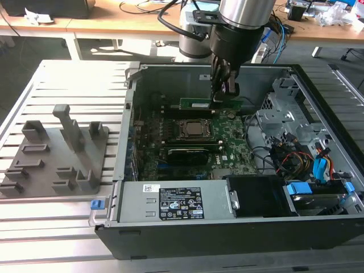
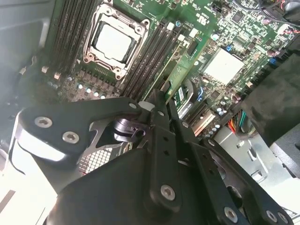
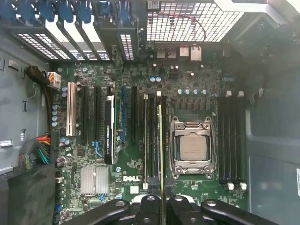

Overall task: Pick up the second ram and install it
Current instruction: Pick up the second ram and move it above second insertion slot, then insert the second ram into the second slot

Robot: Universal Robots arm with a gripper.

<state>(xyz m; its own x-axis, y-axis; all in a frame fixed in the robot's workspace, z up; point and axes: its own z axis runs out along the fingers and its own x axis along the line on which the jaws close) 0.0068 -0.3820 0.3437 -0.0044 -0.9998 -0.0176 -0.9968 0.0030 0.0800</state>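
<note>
1. In the exterior view, the closest thing is the grey power box (image 1: 179,206) with a white sticker, at the front of the open computer case (image 1: 318,96).
2. On the exterior view's left, beside the case, sits the grey holder tray (image 1: 54,153). It rests on a slatted metal table (image 1: 57,227).
3. Inside the case lies the big green motherboard (image 1: 227,151). In its middle is the square chip socket (image 1: 195,129) with a metal frame.
4. Farther in, the gripper (image 1: 223,94) reaches down into the case from the arm above.
5. The gripper's two black fingers (image 3: 149,212) are closed tight on the second ram (image 1: 196,104). It is a thin green stick.
6. In the exterior view, the second ram is held with its long edge down, just behind the chip socket, in the air above the motherboard.
7. In the first wrist view, the second ram (image 3: 160,154) is seen edge-on as a thin line. It is held above the black slots (image 3: 151,140) just beside the chip socket (image 3: 191,147). It is not pushed in yet.
8. In the second wrist view, the green stick (image 2: 180,77) pokes out past the fingers (image 2: 159,136) toward the slots.
9. Far behind the case is a wooden desk (image 1: 114,25) with cables.
</note>
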